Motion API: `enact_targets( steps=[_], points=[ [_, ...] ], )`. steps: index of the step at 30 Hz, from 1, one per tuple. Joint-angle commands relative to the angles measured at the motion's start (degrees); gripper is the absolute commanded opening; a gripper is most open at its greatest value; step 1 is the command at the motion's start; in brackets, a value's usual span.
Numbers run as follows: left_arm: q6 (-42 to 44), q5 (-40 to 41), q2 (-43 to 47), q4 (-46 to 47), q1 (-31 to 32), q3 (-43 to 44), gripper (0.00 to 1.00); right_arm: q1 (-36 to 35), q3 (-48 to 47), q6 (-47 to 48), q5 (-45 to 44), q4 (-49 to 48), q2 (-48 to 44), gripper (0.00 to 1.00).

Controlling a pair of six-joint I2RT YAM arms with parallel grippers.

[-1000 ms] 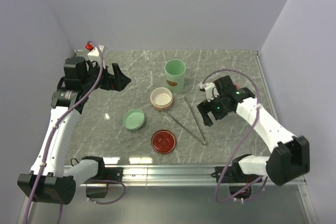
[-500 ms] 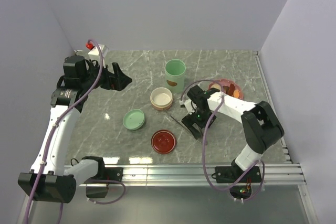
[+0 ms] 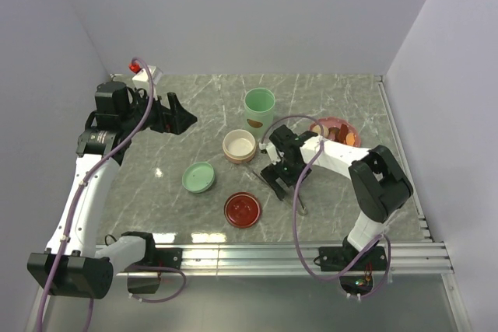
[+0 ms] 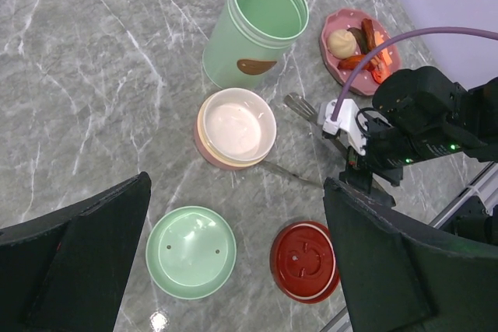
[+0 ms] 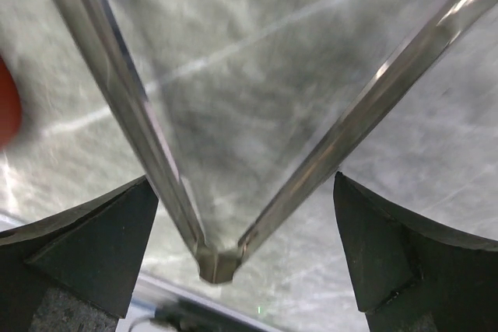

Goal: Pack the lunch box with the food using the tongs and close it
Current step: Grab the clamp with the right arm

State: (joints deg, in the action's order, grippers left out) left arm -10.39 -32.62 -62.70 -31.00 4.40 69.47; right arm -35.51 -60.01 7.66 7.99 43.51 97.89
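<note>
Now we hold our right gripper spread wide astride the tongs near their hinge, ready to grasp; our left gripper, also apart, waits upper left.

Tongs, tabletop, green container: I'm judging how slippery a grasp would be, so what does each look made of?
The tongs look like polished metal, likely steel: silvery arms with bright glints. The tabletop looks like grey marble or marble-print laminate: white veins, soft sheen. The green container looks like matte plastic: even pastel colour, dull highlights.
</note>
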Motion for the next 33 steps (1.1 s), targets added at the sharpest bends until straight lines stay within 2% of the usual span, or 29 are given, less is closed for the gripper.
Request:
enact_targets(
  steps=[1, 8, 18, 24, 26, 30, 33],
  points=[
    [-0.6, -2.0, 0.3, 2.3, -0.3, 1.3, 0.99, -0.4, 0.2, -2.1, -1.7, -6.7, -0.9, 1.0],
    [-0.1, -2.1, 0.6, 1.9, -0.3, 1.1, 0.99, -0.4, 1.5, -3.4, 0.3, -9.1, 0.5, 0.99],
    [-0.3, -2.7, 0.0, 2.4, -0.3, 1.3, 0.99, -1.4, 1.2, -3.7, -0.1, -8.8, 4.1, 0.92],
    [-0.1, -2.5, 0.2, 2.4, -0.3, 1.5, 0.99, -1.4, 1.3, -4.6, -3.5, -9.2, 5.3, 0.91],
    [-0.2, -2.7, 0.4, 2.4, -0.3, 1.5, 0.99, -1.3, 1.6, -4.6, -4.4, -9.6, 4.8, 0.88],
    [-0.2, -3.4, 0.1, 2.3, -0.3, 1.7, 1.0, -1.4, 1.3, -2.8, -4.0, -8.0, 3.3, 0.71],
    [-0.1, -4.4, 0.3, 2.1, -0.3, 1.9, 0.99, -1.3, 0.7, -1.3, -2.5, -5.0, -0.5, 0.71]
  ],
)
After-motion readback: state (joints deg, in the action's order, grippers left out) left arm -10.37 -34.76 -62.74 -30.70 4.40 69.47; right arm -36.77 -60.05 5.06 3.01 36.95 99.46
